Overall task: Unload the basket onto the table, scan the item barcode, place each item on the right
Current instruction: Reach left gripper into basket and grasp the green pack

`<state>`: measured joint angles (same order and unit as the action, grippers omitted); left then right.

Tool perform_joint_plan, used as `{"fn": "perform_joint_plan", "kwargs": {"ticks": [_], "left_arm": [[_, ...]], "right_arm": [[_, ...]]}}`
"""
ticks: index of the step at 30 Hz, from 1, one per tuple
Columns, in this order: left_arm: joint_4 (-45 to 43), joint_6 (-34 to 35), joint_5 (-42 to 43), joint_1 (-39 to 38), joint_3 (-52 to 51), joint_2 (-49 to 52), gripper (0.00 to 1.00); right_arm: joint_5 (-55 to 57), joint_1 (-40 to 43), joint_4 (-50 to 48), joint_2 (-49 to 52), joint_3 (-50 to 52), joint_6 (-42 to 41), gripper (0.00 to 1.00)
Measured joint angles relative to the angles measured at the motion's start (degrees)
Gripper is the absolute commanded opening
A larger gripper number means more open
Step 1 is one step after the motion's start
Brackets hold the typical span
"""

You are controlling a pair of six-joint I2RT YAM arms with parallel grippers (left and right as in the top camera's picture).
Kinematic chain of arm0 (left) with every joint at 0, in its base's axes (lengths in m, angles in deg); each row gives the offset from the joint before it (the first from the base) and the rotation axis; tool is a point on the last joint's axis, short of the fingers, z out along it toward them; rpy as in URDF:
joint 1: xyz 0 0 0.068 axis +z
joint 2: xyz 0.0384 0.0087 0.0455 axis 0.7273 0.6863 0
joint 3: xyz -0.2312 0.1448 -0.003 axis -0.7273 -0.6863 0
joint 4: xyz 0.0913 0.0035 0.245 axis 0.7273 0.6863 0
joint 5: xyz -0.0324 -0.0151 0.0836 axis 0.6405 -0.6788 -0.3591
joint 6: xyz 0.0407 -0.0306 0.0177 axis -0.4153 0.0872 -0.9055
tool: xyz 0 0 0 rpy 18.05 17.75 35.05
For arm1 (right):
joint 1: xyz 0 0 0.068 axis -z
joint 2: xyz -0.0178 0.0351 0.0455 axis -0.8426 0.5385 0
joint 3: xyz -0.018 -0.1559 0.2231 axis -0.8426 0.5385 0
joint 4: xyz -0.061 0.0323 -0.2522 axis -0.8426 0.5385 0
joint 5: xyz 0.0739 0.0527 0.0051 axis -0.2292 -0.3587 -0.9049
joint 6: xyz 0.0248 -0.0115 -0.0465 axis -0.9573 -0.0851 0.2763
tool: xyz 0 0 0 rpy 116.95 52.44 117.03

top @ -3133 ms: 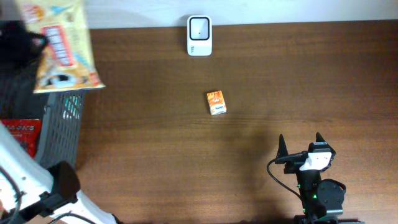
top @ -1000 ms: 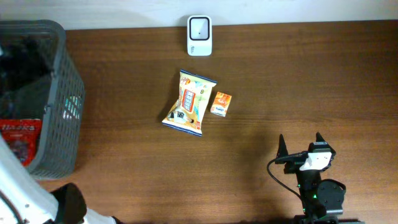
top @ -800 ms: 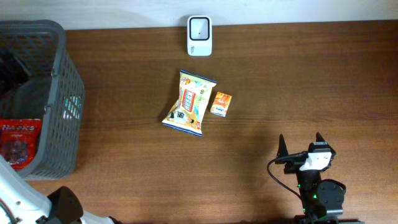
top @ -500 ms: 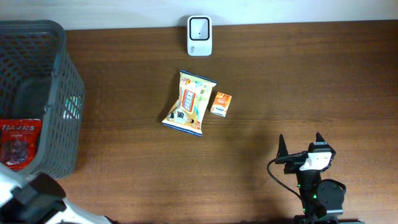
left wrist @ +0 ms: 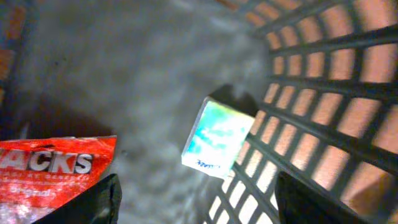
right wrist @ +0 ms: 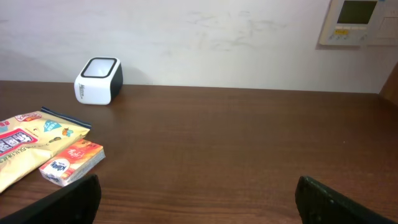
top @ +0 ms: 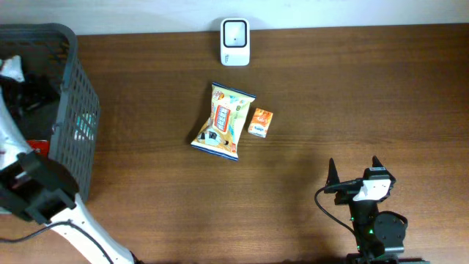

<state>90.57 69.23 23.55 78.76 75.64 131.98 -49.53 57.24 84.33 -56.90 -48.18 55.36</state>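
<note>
Since half a second back the left arm (top: 33, 191) has swung up from the bottom corner and is now reaching into the grey basket (top: 77, 110); nothing else moved.

From overhead, the snack bag (top: 222, 121) lies flat mid-bench with the little orange box (top: 259, 122) just beside it on the right, both a bit in front of the white scanner (top: 235, 42) at the back edge of the bench (top: 352, 95). The right arm (top: 370, 213) is parked near the front edge, jaws spread with nothing in them.

Left wrist cam is pretty blurry. It looks down into the basket at a red pack (left wrist: 50, 180) on the floor and a small white-teal box (left wrist: 217, 140) tilted against the mesh wall. The jaws are spread wide, not touching either one.

Right wrist cam has the bag, orange box and scanner off to the left, well apart from its open jaws.
</note>
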Motion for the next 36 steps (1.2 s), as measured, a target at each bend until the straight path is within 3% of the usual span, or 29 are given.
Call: {"fn": "perform_joint_plan", "kwargs": {"ticks": [11, 13, 16, 19, 24, 27, 32, 36], "left_arm": [[-9.3, 1.0, -3.0, -1.3, -13.4, 4.1, 0.66], [-12.6, 1.0, -2.8, -2.1, -17.2, 4.1, 0.59], [-14.8, 1.0, -0.7, -2.5, -19.4, 4.1, 0.37], [-15.5, 0.7, 1.9, -2.5, -19.7, 4.1, 0.00], [-14.8, 0.9, 2.1, -2.5, -19.3, 3.8, 0.00], [-7.4, 2.2, 1.4, -1.6, -14.4, 4.2, 0.00], [3.7, 3.4, 2.0, -0.5, 12.7, 2.7, 0.00], [9.7, 5.3, 2.9, -1.0, 27.8, -3.7, 0.00]], "right_arm": [[0.0, 0.0, 0.0, 0.0, 0.0, 0.0, 0.99], [0.0, 0.0, 0.0, 0.0, 0.0, 0.0, 0.99], [0.0, 0.0, 0.0, 0.0, 0.0, 0.0, 0.99], [0.0, 0.0, 0.0, 0.0, 0.0, 0.0, 0.99], [0.0, 0.0, 0.0, 0.0, 0.0, 0.0, 0.99], [0.0, 0.0, 0.0, 0.0, 0.0, 0.0, 0.99], [0.0, 0.0, 0.0, 0.0, 0.0, 0.0, 0.99], [0.0, 0.0, 0.0, 0.0, 0.0, 0.0, 0.99]]}}
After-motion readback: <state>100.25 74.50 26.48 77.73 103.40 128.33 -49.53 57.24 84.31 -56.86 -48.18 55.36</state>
